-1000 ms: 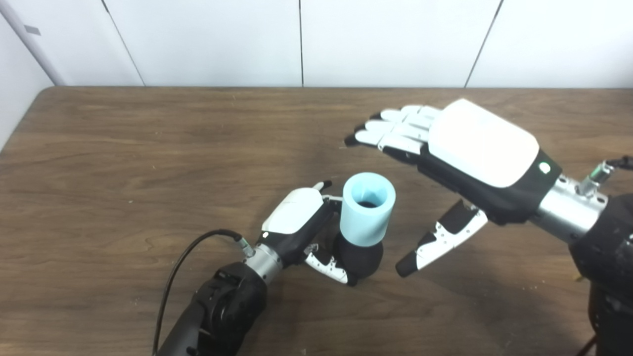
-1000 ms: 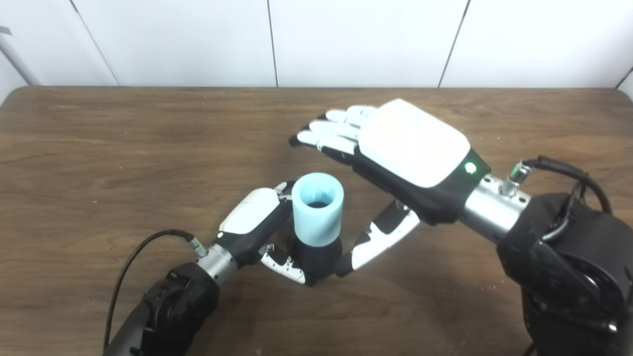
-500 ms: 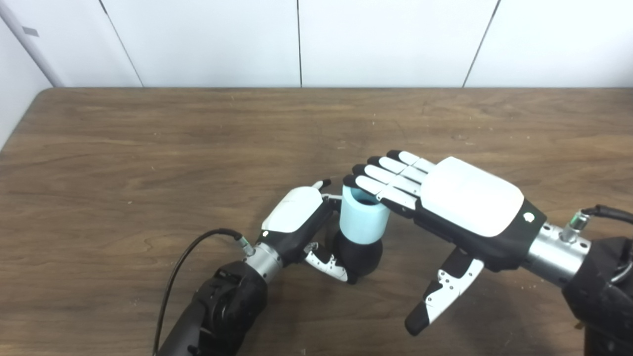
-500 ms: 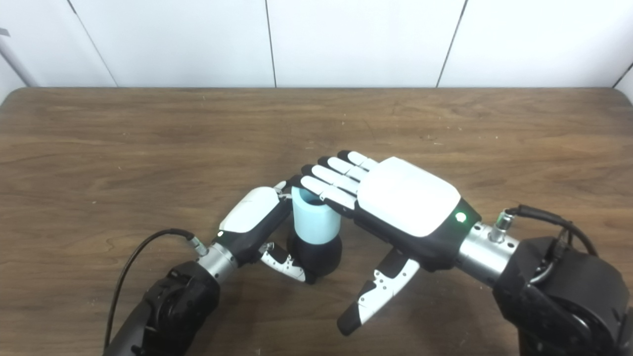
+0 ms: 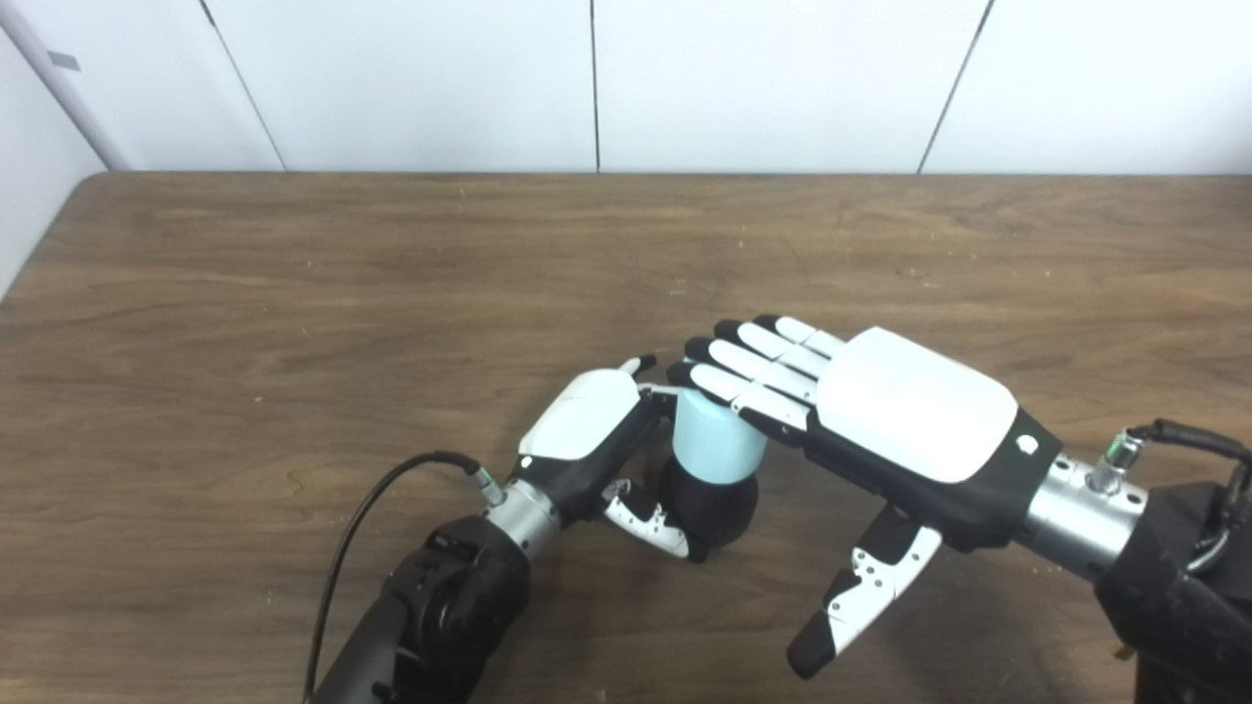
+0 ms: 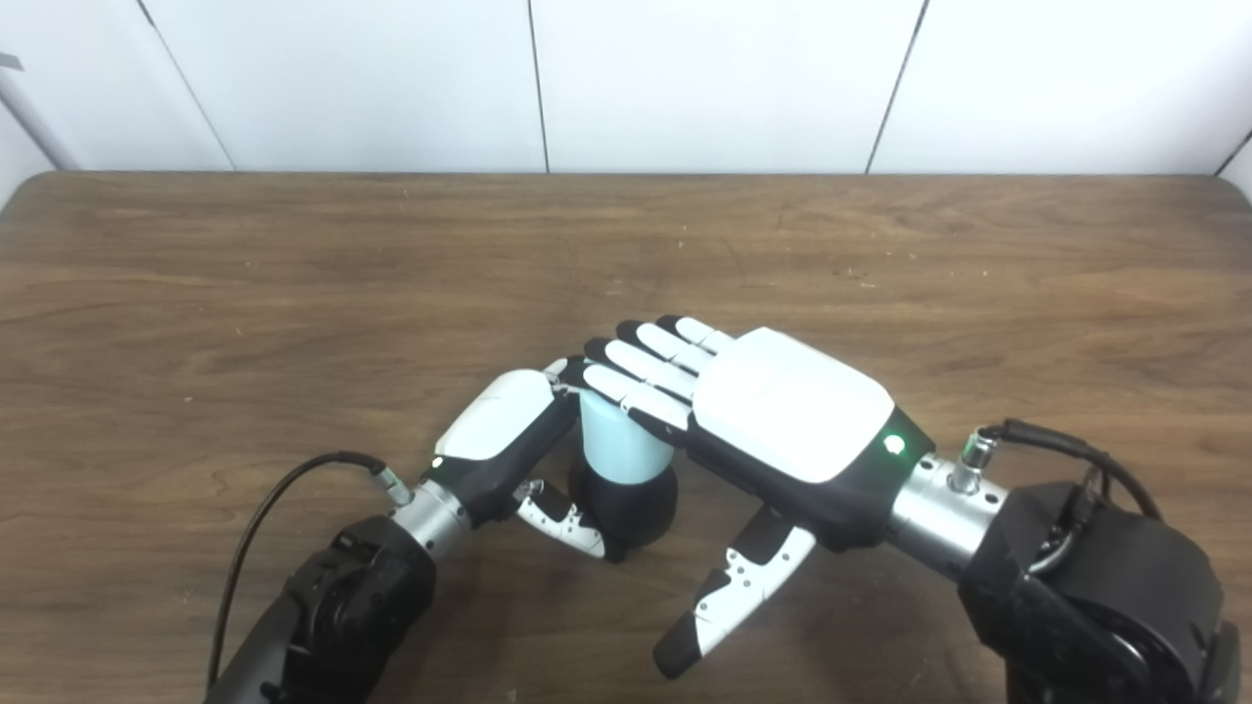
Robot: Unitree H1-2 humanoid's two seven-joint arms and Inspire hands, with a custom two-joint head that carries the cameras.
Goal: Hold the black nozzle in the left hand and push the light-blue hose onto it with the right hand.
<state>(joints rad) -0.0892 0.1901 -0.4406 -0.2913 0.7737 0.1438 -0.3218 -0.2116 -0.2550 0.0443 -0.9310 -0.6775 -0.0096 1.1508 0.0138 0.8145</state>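
Light-blue hose (image 5: 717, 442) stands upright on the black nozzle (image 5: 711, 506), near table (image 5: 293, 293) centre. Left hand (image 5: 597, 440) grips the nozzle; right hand (image 5: 880, 420) lies flat, fingers spread, holding nothing — on the hose top. Press straight down — avoid tilting.

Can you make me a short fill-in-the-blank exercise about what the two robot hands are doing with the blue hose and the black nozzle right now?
1. The left robot hand is closed around the black ____.
2. The right robot hand lies flat, fingers extended, on the ____ end of the light-blue hose.
3. The hose stands upright with its lower end on the nozzle, which rests on the ____ table.

Missing words: nozzle; top; wooden
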